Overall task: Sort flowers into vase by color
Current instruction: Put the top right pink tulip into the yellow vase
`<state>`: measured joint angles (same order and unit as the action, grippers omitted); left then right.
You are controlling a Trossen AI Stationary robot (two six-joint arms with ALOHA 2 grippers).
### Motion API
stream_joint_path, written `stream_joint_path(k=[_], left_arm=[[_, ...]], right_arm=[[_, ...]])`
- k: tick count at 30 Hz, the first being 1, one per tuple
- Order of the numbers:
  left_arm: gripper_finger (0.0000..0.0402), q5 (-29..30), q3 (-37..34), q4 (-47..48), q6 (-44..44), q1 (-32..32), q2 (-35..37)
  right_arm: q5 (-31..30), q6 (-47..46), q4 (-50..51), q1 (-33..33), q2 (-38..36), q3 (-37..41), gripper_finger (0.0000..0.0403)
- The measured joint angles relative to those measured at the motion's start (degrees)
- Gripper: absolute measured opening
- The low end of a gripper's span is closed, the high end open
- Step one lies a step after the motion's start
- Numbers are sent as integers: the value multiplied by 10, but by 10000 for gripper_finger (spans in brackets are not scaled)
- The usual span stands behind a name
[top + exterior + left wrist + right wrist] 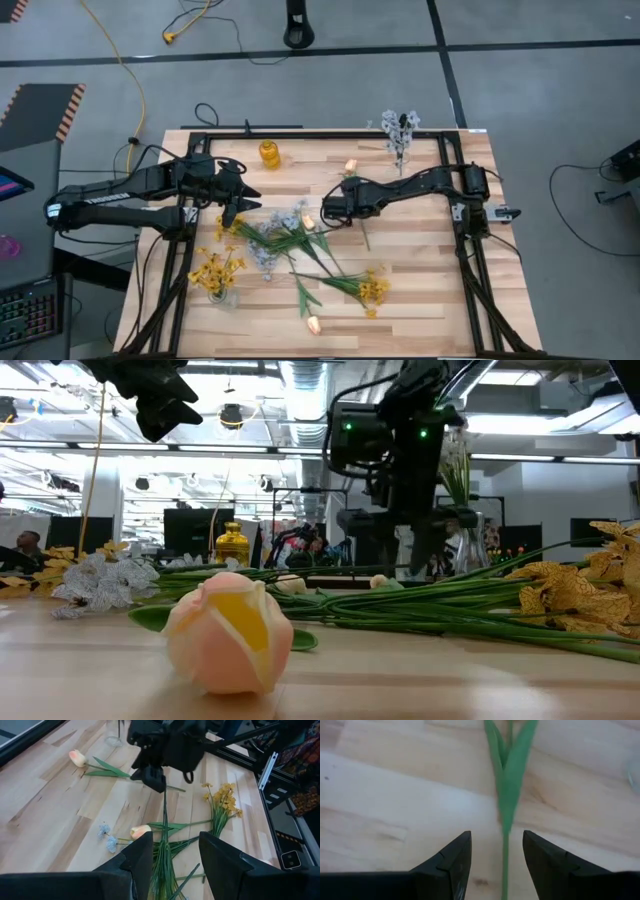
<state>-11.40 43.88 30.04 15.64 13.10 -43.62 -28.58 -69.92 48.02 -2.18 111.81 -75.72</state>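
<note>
The right gripper (496, 862) hangs low over the middle of the light wooden slatted table (420, 290), its dark fingers (454, 860) spread, with the thin green stem of a peach-cream tulip-like bud sprig (506, 795) running between them; whether the fingers touch the stem cannot be told. The left gripper (172, 857) is raised over the table's left half, its fingers likewise spread and holding nothing. Between and in front of the grippers lies a loose heap of green-stemmed artificial flowers (300, 245): yellow blossom clusters, pale blue-white sprays and peach buds. A clear glass vase of yellow blossoms (218, 275) stands front left; a vase of pale blue-white sprays (400, 135) stands at the far edge.
</note>
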Motion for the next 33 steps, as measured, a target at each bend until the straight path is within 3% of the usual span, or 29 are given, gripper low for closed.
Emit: stream_joint_path(k=[16, 33], left_arm=[[146, 0, 0, 0, 0, 0, 0], [146, -1, 0, 0, 0, 0, 0]], right_arm=[[13, 10, -20, -28, 0, 22, 199], [15, 10, -27, -32, 34, 21, 104]])
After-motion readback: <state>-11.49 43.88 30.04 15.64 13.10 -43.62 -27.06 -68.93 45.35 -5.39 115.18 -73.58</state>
